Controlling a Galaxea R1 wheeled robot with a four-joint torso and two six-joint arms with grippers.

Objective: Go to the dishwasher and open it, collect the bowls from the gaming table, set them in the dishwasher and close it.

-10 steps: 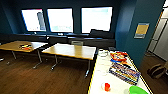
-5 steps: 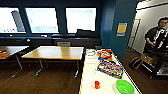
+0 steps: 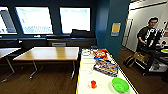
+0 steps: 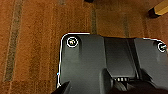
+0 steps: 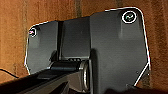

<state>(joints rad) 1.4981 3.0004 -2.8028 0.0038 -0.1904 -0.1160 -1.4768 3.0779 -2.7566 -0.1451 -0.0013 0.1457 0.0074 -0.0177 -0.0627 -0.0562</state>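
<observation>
The gaming table, long and white-topped with a yellow edge strip, runs away from me in the lower middle of the head view. A bright green bowl lies on its near right end. Left of the bowl stands a small red cup. The dishwasher is out of view. In both wrist views my arms hang over brown carpet and touch nothing.
Colourful boxes and a red snack bag lie further along the white table. A wooden-topped table stands to the left. At the right, a person stands with a control rig beside a blue wall.
The camera has swung to the right. The white table now sits nearer the middle, and the person has come further into the picture at the right.
</observation>
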